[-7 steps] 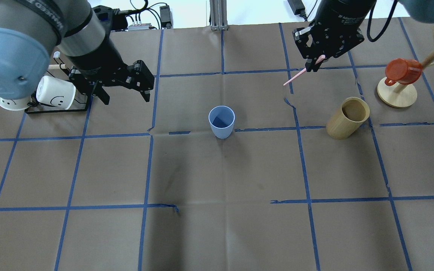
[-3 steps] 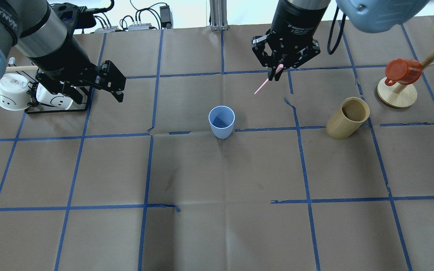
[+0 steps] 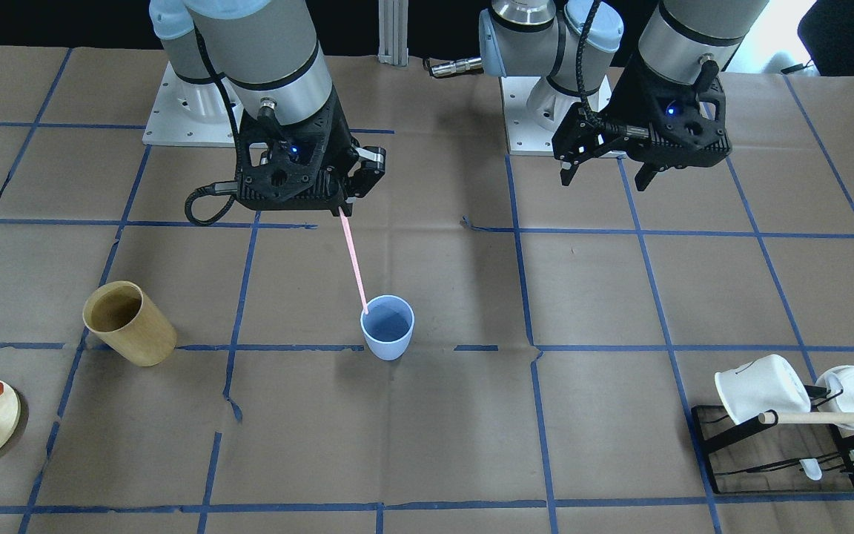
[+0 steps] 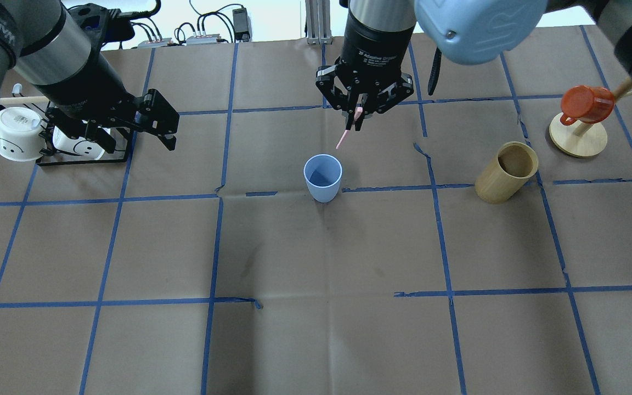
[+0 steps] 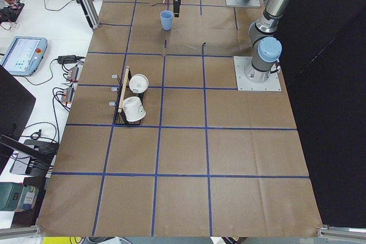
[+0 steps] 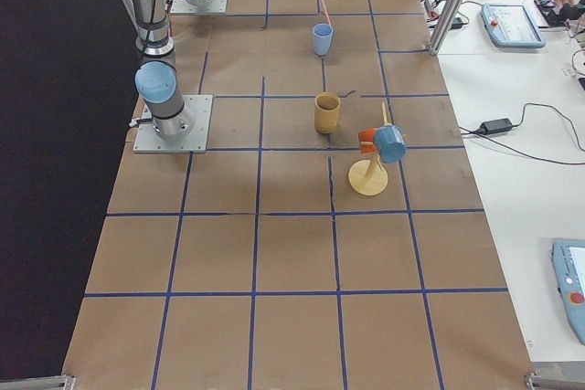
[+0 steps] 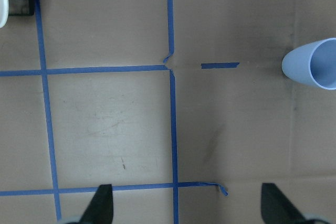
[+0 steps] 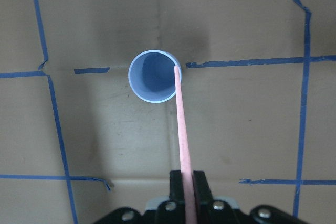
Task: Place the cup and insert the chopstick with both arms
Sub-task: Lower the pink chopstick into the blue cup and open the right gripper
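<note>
The pale blue cup stands upright at the table's middle; it also shows in the front view and at the right edge of the left wrist view. My right gripper is shut on the top of the pink chopstick, which hangs slanted below it. In the right wrist view the chopstick runs to the cup's rim. In the front view its tip sits at the rim's far-left side. My left gripper is open and empty, far left of the cup.
A tan bamboo cup stands right of the blue cup. A wooden mug tree with a red mug is at the far right. A black rack with white mugs is at the far left, beside my left gripper.
My right gripper has carried the chopstick leftward, from the back right to just behind and above the cup. My left arm has drawn back to the left, towards the rack.
</note>
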